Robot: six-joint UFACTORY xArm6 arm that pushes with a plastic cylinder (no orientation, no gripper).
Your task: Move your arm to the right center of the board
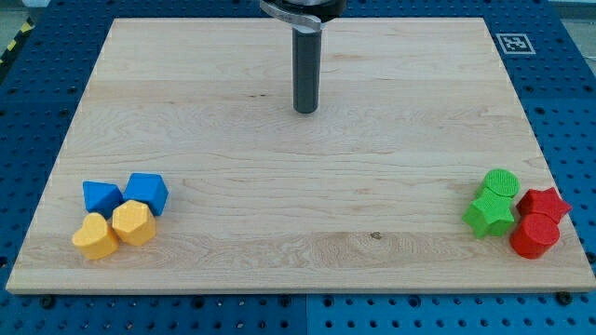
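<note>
My tip (305,110) stands on the wooden board (298,186) in its upper middle, far from every block. At the view's bottom left lie a blue triangular block (101,196), a blue cube-like block (147,193), a yellow heart-like block (94,236) and a yellow hexagonal block (134,222), all close together. At the view's bottom right lie a green cylinder (501,182), a green star (490,214), a red star (544,203) and a red cylinder (535,235), also clustered.
A black and white marker tag (513,43) sits at the board's top right corner. The board rests on a blue perforated table (568,93).
</note>
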